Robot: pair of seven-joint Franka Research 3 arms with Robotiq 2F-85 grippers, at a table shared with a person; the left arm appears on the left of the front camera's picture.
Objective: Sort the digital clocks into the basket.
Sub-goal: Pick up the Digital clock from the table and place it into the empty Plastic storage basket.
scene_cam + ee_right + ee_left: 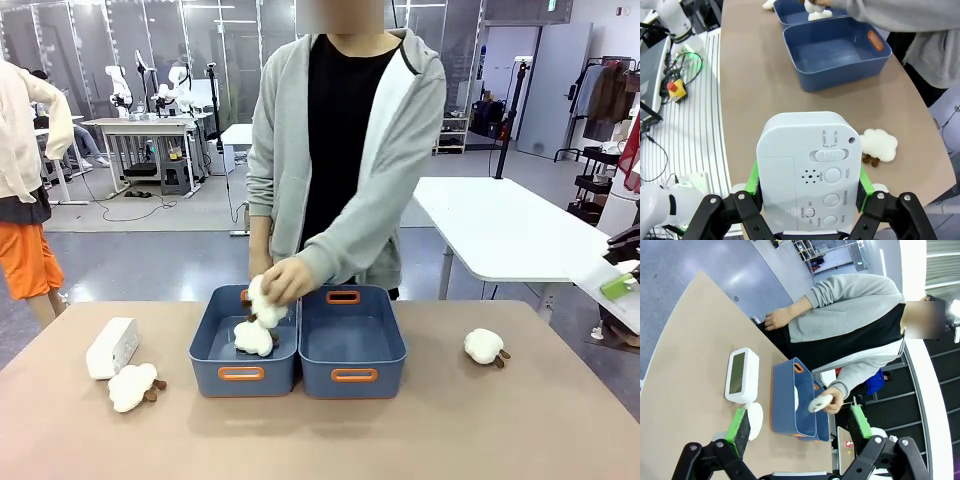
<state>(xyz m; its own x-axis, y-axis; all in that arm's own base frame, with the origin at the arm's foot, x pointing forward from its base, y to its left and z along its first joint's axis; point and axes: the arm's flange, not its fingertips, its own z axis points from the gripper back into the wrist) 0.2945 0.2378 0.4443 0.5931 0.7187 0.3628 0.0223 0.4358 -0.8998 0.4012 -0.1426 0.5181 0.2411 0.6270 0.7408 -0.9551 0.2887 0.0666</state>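
Note:
My right gripper (810, 186) is shut on a white digital clock (810, 170), its button side facing the camera, held above the table's edge. A second white digital clock (111, 347) stands at the table's left, also seen as a clock (741, 375) in the left wrist view. My left gripper (800, 425) hangs open high above that end, nothing between its green pads (739, 423). Two blue baskets stand side by side mid-table. The right basket (352, 375) is empty; the left basket (240, 374) holds a plush toy.
The person's hand (290, 280) holds a white plush toy (264, 305) over the left basket. Another plush (133, 386) lies beside the left clock, and one plush (486, 346) lies right of the baskets. The front of the table is bare.

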